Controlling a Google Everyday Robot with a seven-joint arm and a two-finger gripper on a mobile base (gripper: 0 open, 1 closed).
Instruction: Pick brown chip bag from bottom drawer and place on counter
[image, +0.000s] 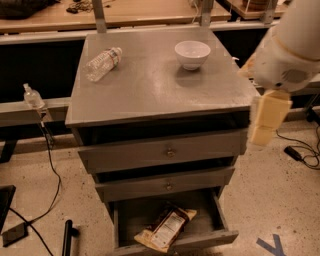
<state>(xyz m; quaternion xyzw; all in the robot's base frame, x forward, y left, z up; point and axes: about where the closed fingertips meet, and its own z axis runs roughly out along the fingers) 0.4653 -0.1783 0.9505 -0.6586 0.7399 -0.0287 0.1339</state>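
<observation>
The task is at its very start, as far as can be judged. The bottom drawer (202, 243) stands pulled out toward the near side, and the brown chip bag (167, 229) lies flat inside it. The bag is slanted, with its near end reaching the drawer's front wall and its far end just short of the cabinet. Nothing touches the bag. The pick, the lift and the placing are all left to do.

The counter (150, 90), the grey surface on top of the cabinet, carries only 2 things. A white bowl (192, 54) sits toward the far right, and a clear water bottle (102, 63) lies on its side at the far left. The near half of that surface looks like the likely place for the bag. The 2 shallower drawers (165, 152) above the open one are pushed in.

The gripper (269, 119) hangs at the right of the cabinet, just beside the counter's near-right corner. It is higher than the counter and well above the bag. It appears as a pale cream block under the white arm, and it seems to hold and touch nothing. Whether it is released or clenched I cannot tell from this angle. It would need to come down and to the left to reach the bag.
</observation>
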